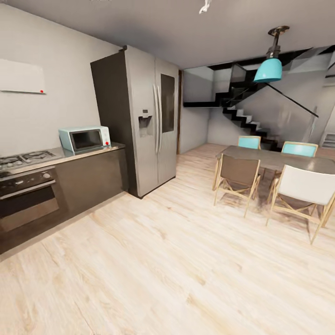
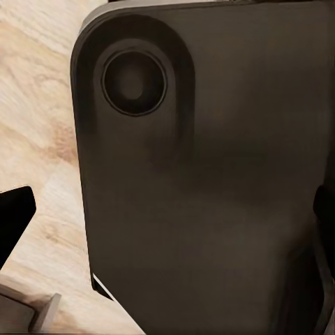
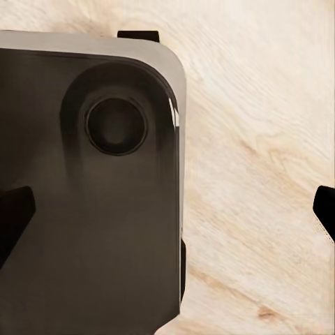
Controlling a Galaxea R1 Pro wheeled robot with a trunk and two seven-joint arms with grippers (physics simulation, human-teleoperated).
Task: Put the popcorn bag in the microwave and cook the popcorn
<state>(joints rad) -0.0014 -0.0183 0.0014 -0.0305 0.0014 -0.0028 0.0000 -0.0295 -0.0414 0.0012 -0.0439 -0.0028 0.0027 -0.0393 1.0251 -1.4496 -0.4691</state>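
The pale mint-blue microwave (image 1: 85,138) stands with its dark door closed on the grey countertop (image 1: 114,147), at the left of the head view, several steps away. The popcorn bag and the popcorn are out of view. In the left wrist view my left gripper (image 2: 167,216) hangs open over my own dark base (image 2: 209,174), with a black fingertip (image 2: 14,223) at each side edge. My right gripper (image 3: 167,213) is open in the same way, one fingertip (image 3: 324,209) over the wooden floor, and holds nothing.
A gas hob (image 1: 23,159) and a steel oven (image 1: 25,195) sit left of the microwave, and a tall grey fridge (image 1: 149,121) stands right of the worktop. A dining table (image 1: 279,160) with several chairs fills the right. Light wood floor (image 1: 163,260) stretches between.
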